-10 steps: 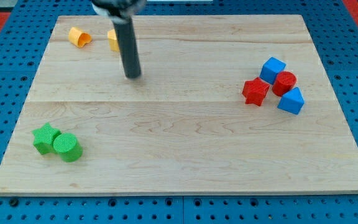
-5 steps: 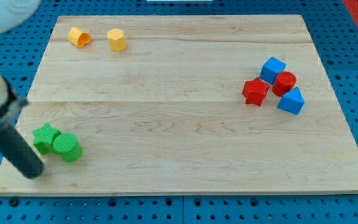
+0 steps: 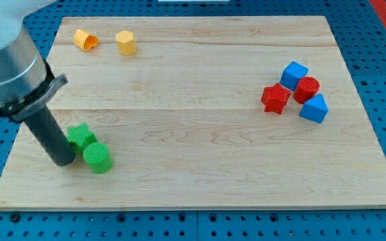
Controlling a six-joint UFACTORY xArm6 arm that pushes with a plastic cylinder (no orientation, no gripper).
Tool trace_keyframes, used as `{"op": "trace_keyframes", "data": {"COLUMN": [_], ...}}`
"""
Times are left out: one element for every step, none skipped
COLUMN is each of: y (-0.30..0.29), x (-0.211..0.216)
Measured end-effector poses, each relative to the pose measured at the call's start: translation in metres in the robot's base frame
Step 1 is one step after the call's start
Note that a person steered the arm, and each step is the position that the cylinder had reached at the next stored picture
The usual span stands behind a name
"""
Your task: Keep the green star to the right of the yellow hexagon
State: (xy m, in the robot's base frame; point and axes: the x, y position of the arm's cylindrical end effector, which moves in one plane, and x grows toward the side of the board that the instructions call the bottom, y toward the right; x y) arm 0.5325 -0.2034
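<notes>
The green star point(image 3: 81, 137) lies at the lower left of the wooden board point(image 3: 200, 167), partly hidden by my rod. My tip point(image 3: 63, 161) rests on the board against the star's left side. A green cylinder point(image 3: 98, 158) touches the star on its lower right. The yellow hexagon point(image 3: 125, 42) sits near the view's top left, well above the star and a little to its right. The star is left of the hexagon.
A second yellow block point(image 3: 84, 39) lies left of the hexagon. At the view's right sits a cluster: a blue cube point(image 3: 293, 73), a red cylinder point(image 3: 306, 89), a red star point(image 3: 275, 98) and a blue wedge point(image 3: 313, 108).
My tip swept from the top down to the board's lower left, then right. It pushed the green star and green cylinder to the right by roughly one block's width.
</notes>
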Motion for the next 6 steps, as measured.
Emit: {"op": "trace_keyframes", "data": {"y": [0.000,0.019,0.031,0.011,0.001,0.019], "x": [-0.022,0.007,0.003,-0.017,-0.043,-0.037]}}
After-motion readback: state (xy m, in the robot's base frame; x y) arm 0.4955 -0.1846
